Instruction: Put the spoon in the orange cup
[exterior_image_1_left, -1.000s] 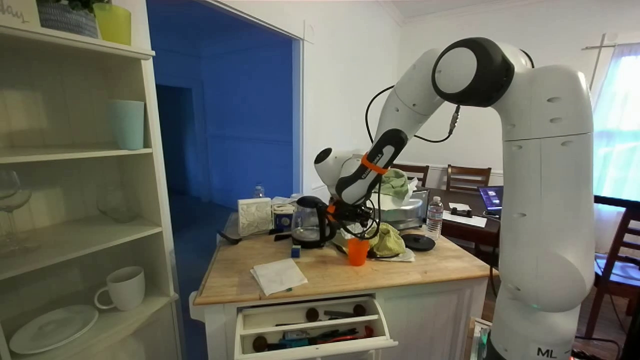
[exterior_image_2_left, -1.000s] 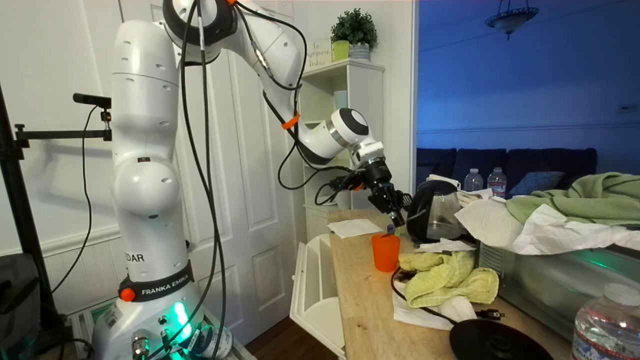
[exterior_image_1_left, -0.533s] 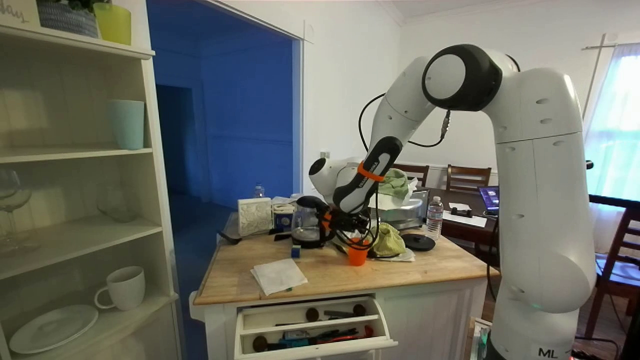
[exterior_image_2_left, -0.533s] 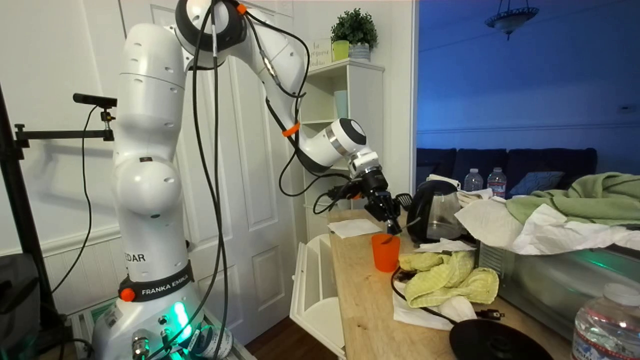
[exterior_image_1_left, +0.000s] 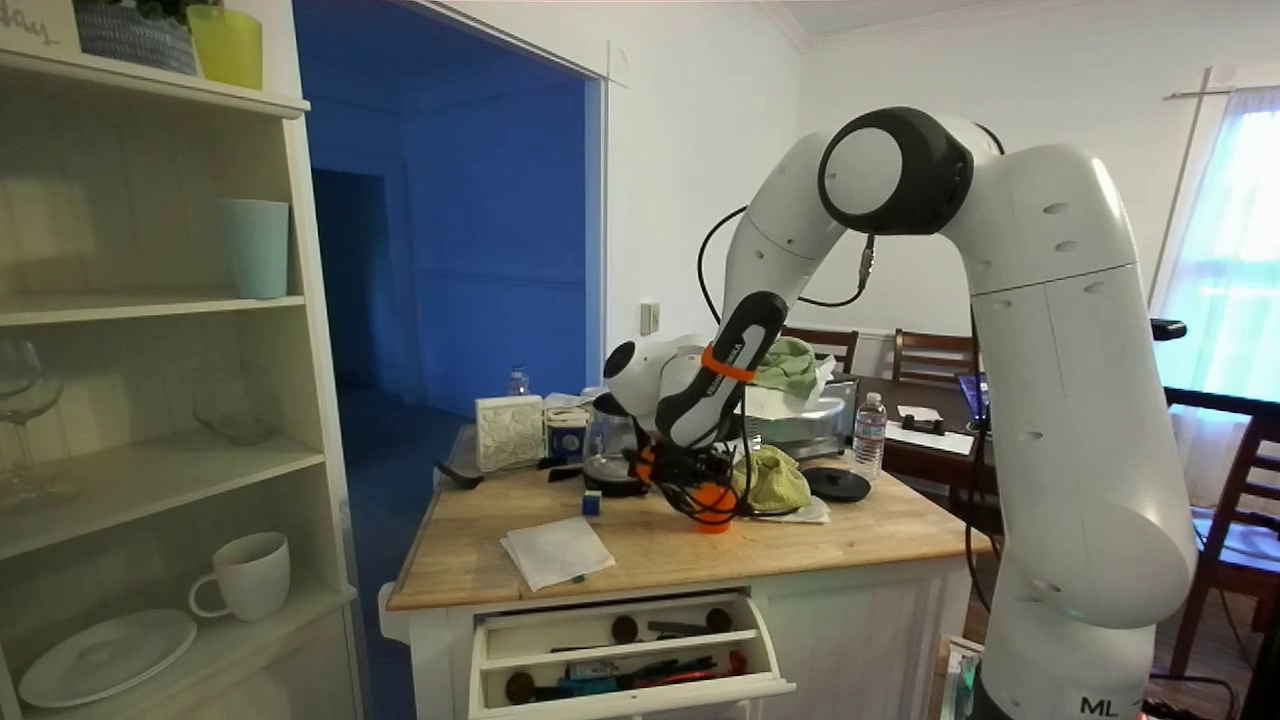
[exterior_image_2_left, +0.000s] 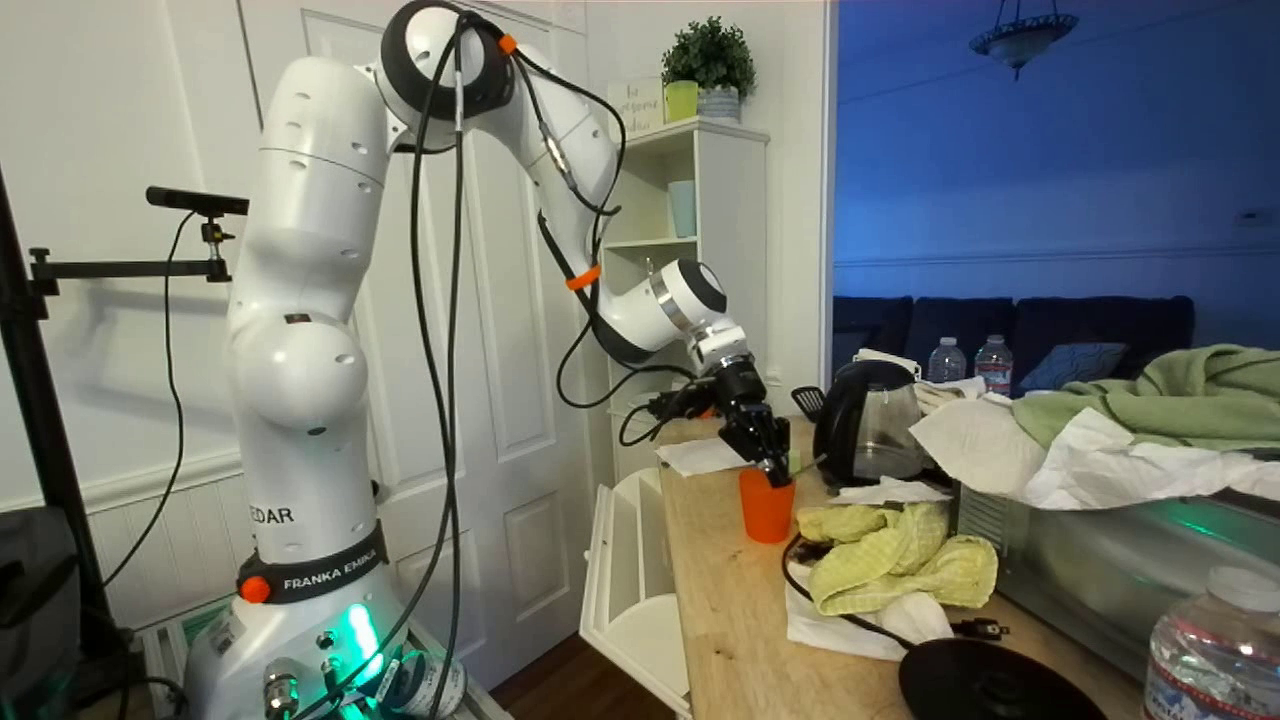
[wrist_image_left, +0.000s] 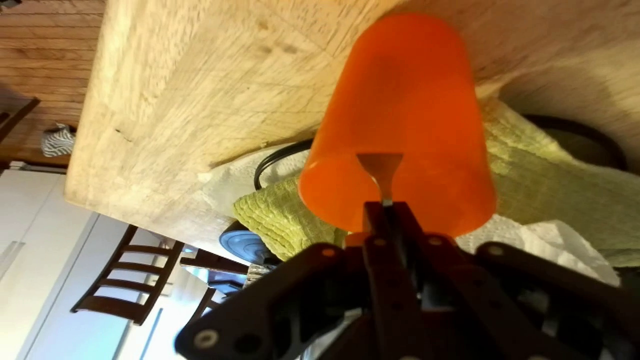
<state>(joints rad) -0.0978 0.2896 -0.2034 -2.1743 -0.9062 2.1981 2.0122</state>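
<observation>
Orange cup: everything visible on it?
The small bright orange handleless cup is plain, plastic-looking, and tapers toward its base. It stands upright, mouth up, on the pale wooden countertop, beside a crumpled yellow-green cloth. In the wrist view, the metal spoon gripped by the black hand seems to dip into its mouth; whether either touches the cup is unclear.

Arm (exterior_image_2_left: 312, 230): white, segmented, with black joint ring (exterior_image_1_left: 937, 172). Collar (exterior_image_2_left: 316, 578): black, lettered FRANKA EMIKA. Button (exterior_image_2_left: 256, 590): red-orange, collar's 8 o'clock. Light (exterior_image_2_left: 366, 640): green, collar's 5 o'clock. Cables (exterior_image_2_left: 458, 220): black. Strap (exterior_image_2_left: 583, 278): orange. Hand (wrist_image_left: 386, 204): black, pale screw head (wrist_image_left: 207, 338).
</observation>
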